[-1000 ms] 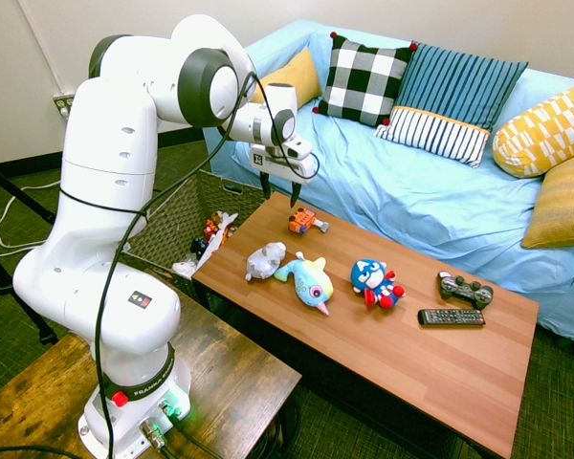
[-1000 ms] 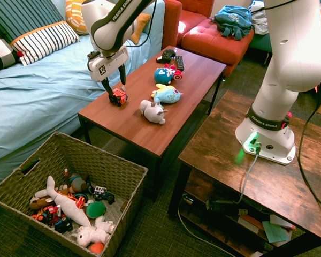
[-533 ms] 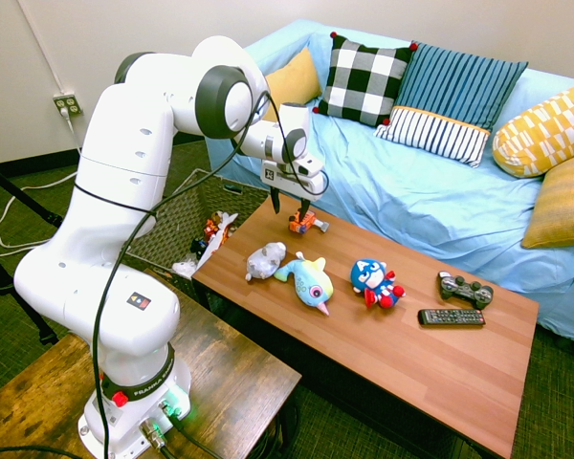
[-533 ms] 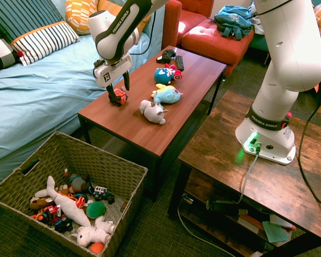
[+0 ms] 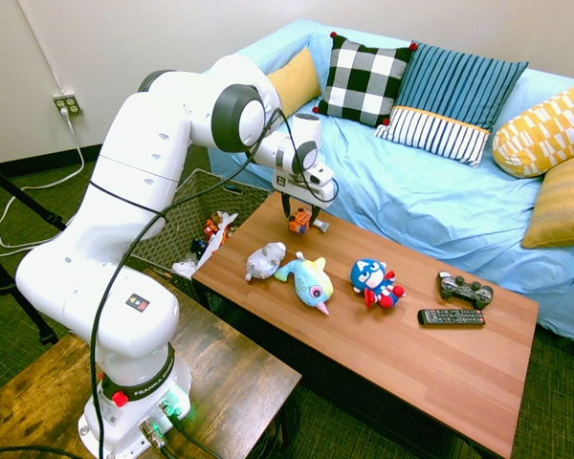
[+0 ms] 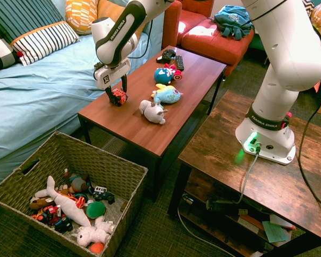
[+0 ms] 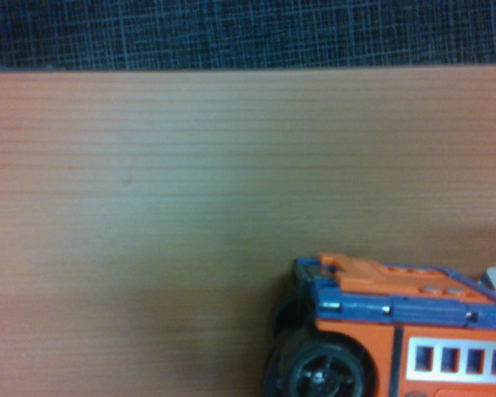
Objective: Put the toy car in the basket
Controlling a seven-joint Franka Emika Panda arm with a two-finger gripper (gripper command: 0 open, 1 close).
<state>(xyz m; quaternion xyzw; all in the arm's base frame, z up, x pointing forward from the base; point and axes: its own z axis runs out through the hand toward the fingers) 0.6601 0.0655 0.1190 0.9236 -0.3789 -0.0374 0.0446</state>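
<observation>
Below the claw [image 6: 117, 93] we see the wooden table [image 5: 392, 335]; off past its end, well apart from the claw, sits the wicker basket [image 6: 129, 206], toys inside. Near the claw lie the fish plush [image 5: 309, 283] and the grey plush [image 5: 265, 261]. Smallest, the orange toy car [image 5: 301, 221] stands on the table, between the claw's spread fingers.
</observation>
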